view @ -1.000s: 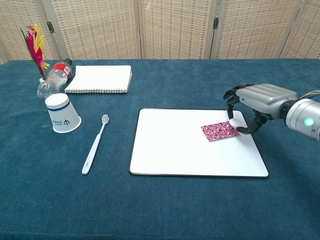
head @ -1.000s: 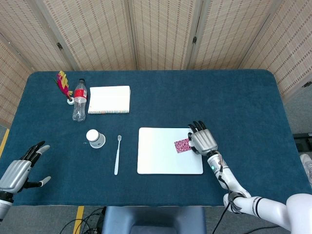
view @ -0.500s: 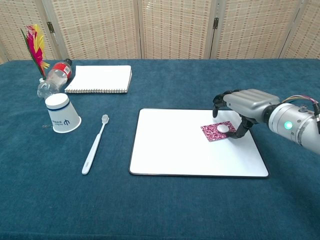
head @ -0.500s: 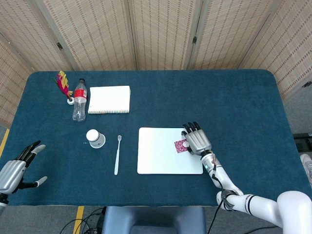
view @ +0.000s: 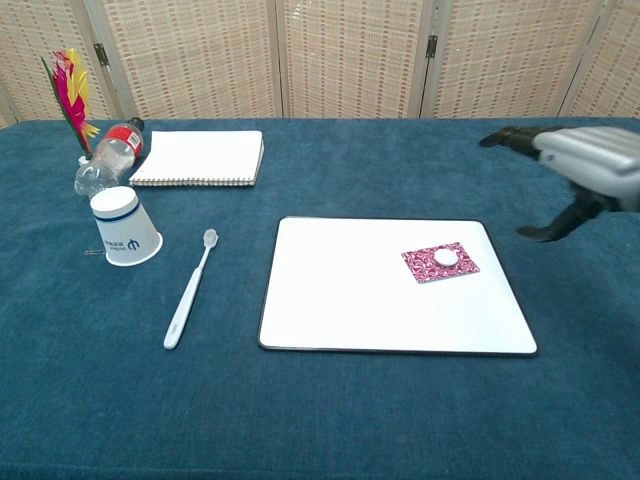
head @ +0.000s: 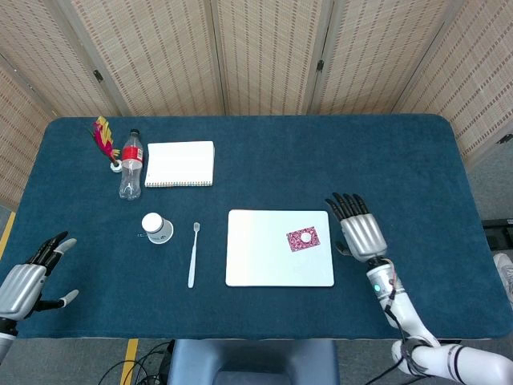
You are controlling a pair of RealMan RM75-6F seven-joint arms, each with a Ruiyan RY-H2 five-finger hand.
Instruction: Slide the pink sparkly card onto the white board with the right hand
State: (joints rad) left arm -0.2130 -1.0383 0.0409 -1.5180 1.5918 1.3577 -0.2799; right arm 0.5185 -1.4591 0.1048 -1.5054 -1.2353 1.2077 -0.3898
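The pink sparkly card (head: 303,239) (view: 440,262) lies flat on the right part of the white board (head: 260,261) (view: 350,300), with a small white round piece on its middle. My right hand (head: 362,230) (view: 580,170) is off the board to the right, raised above the table, fingers spread and holding nothing. My left hand (head: 28,277) hangs open at the near left edge of the table, seen only in the head view.
A white toothbrush (head: 192,254) lies left of the board, beside an upturned paper cup (head: 157,228). At the back left are a plastic bottle (head: 131,164), a spiral notebook (head: 180,164) and a small holder with red and yellow feathers (head: 105,143).
My right hand has lifted off the card and moved right, off the board, spreading its fingers. The card stays on the board. The left hand has barely moved.
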